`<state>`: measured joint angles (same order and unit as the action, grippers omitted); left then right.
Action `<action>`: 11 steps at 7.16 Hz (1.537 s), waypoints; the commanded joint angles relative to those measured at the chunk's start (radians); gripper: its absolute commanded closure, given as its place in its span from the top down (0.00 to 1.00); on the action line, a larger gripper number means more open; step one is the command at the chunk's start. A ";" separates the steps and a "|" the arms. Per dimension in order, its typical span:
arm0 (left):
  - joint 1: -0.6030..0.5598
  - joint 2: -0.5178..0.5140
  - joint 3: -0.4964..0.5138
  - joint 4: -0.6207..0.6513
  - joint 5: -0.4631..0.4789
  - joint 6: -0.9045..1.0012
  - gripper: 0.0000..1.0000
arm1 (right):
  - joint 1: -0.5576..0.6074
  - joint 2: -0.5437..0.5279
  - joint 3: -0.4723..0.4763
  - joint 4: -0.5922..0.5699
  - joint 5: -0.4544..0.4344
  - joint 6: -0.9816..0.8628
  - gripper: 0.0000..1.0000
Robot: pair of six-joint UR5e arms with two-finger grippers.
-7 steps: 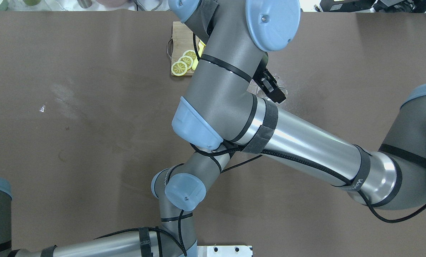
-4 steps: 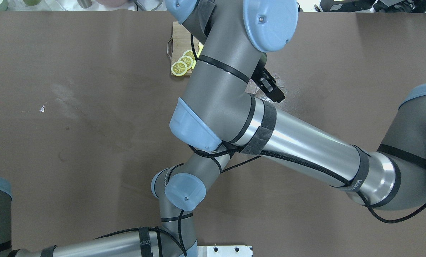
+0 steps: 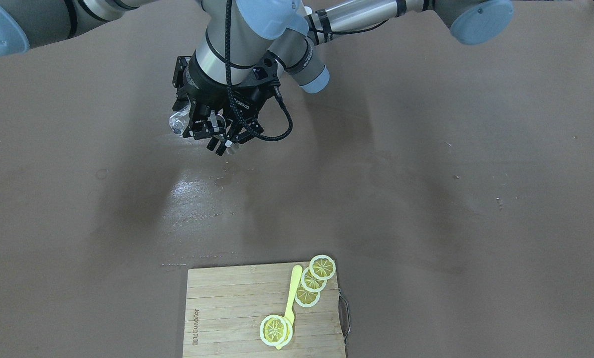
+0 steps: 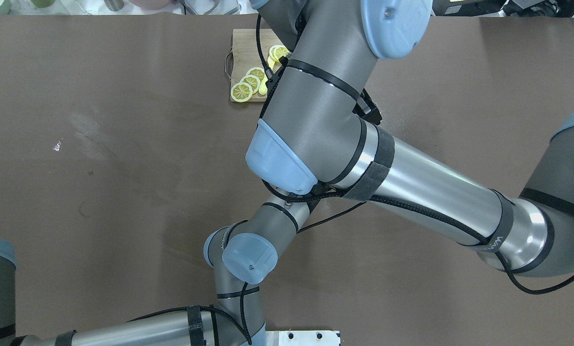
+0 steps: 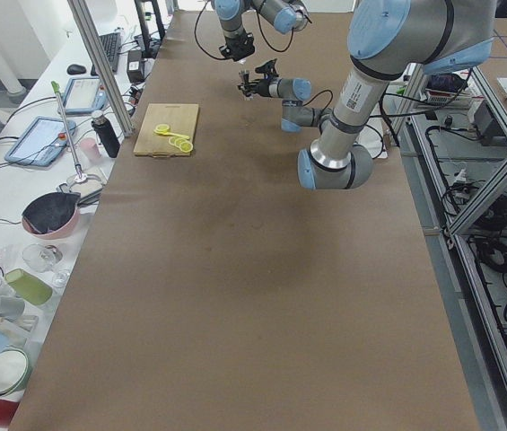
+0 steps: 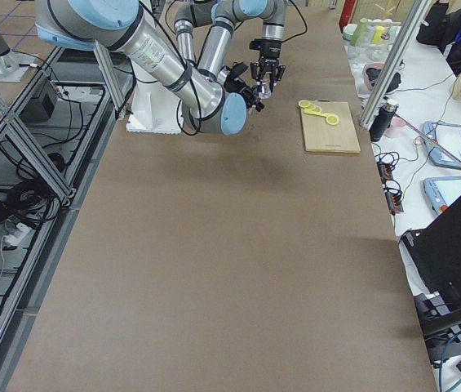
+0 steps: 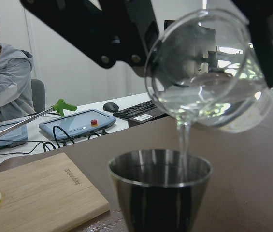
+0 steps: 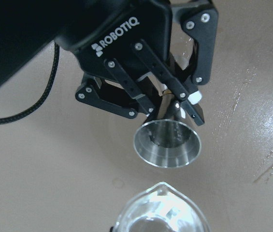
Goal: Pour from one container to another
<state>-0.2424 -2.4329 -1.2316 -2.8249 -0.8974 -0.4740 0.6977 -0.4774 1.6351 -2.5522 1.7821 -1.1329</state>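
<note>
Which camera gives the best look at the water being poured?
The left wrist view: close, side-on, the water stream falls from the glass beaker into the metal cup. The right wrist view looks down on both vessels, no clear stream; the others are too distant or blocked.

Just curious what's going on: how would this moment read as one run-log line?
phase: pouring | right gripper: shut on glass beaker, tilted | left gripper: shut on steel cup beneath | water: streaming into cup

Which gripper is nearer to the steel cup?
Left. The left gripper is clamped on the base of the steel cup; the right gripper hangs above its rim, tipping a glass beaker of liquid into it.
</note>
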 commanded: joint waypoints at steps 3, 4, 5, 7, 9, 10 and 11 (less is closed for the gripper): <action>0.000 0.000 0.000 0.001 0.000 0.000 0.00 | 0.103 -0.143 0.193 0.087 0.106 0.002 0.00; -0.002 0.002 -0.002 0.001 0.000 0.000 0.00 | 0.159 -0.188 0.251 0.093 0.144 0.002 0.00; -0.005 0.003 -0.006 0.001 0.003 0.002 0.00 | 0.219 -0.240 0.315 0.119 0.186 0.002 0.00; -0.035 0.038 -0.034 -0.011 0.011 0.130 0.00 | 0.278 -0.375 0.429 0.226 0.242 0.002 0.00; -0.084 0.113 -0.101 -0.022 0.008 0.141 0.00 | 0.310 -0.507 0.460 0.434 0.273 0.007 0.00; -0.109 0.171 -0.112 -0.066 0.006 0.141 0.00 | 0.325 -0.567 0.459 0.525 0.313 0.010 0.00; -0.144 0.222 -0.114 -0.147 0.003 0.141 0.00 | 0.341 -0.642 0.453 0.635 0.362 0.012 0.00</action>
<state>-0.3480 -2.2737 -1.3356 -2.8957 -0.8913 -0.3343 1.0190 -1.0323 2.0909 -2.0474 2.0901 -1.1240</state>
